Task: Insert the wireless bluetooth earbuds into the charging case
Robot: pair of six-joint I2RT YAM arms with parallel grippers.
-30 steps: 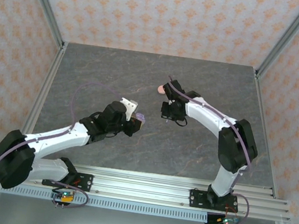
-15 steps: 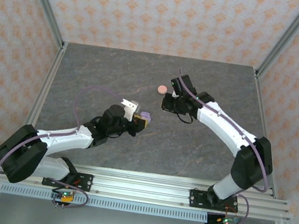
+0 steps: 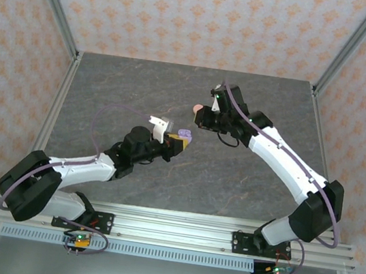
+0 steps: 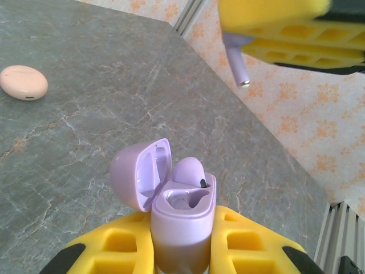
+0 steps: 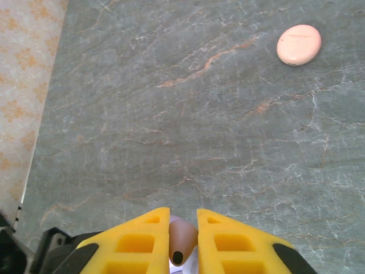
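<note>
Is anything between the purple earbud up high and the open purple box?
No, nothing. In the left wrist view the stretch from the lilac earbud down to the open charging case is just air, with grey table behind it.

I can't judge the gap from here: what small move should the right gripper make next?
Probably ease the right gripper toward the open lilac plastic charging case clamped in the left gripper, bringing the lilac stemmed earbud it holds over the empty socket. That earbud hangs stem-down, clear of the case, and the other socket already holds a seated earbud.
</note>
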